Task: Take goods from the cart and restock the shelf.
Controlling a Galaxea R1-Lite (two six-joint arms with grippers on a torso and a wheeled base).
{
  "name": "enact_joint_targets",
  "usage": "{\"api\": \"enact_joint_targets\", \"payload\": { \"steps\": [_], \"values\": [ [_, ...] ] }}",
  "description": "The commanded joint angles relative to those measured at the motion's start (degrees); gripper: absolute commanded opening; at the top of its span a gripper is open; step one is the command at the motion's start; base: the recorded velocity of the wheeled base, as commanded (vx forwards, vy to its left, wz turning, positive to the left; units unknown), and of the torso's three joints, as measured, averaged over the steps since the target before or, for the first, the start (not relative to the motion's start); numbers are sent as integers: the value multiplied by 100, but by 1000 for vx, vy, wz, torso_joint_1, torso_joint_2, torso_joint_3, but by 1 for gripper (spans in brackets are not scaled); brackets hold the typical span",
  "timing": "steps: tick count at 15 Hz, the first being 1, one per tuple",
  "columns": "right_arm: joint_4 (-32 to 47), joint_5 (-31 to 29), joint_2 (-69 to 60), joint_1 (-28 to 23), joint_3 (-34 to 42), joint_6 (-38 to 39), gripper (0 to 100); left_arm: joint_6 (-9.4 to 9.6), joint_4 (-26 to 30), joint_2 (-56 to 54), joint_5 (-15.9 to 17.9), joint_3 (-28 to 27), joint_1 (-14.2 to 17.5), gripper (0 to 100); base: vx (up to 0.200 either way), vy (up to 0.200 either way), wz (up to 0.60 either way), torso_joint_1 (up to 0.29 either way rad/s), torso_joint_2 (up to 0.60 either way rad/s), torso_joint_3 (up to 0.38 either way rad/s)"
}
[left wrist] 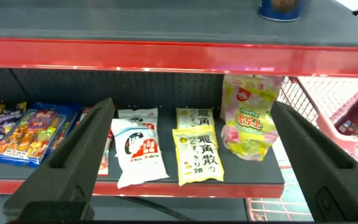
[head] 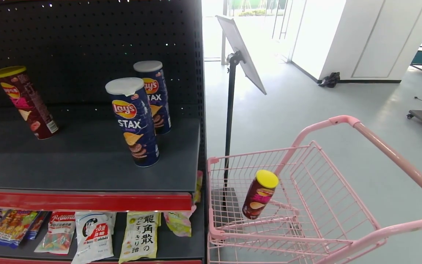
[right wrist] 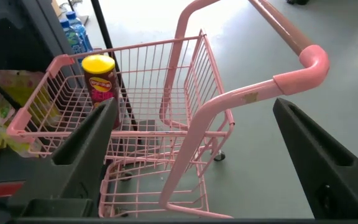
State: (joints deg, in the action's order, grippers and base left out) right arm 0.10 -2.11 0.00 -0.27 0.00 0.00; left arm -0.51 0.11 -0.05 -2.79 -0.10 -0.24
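One dark shelf [head: 86, 172] at left carries three chip cans [head: 134, 121], with room to spare for restocking. At right, the pink cart [head: 394, 154] holds a single maroon can [head: 260, 194], standing near its left side. A sign stand [head: 229, 110] rises behind the cart. The left gripper [left wrist: 191, 107] and right gripper [right wrist: 194, 106] both hang with fingers apart, holding nothing.
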Motion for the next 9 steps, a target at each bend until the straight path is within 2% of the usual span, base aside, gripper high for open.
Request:
{"api": "enact_joint_targets", "payload": {
  "steps": [1,9],
  "values": [
    [-1,0,0,0,0,0,100,-2,7,5,-2,1,-2,100,0,0,0,0,0,0],
    [-1,0,0,0,0,0,100,-2,-2,5,-2,1,-2,100,0,0,0,0,0,0]
  ]
}}
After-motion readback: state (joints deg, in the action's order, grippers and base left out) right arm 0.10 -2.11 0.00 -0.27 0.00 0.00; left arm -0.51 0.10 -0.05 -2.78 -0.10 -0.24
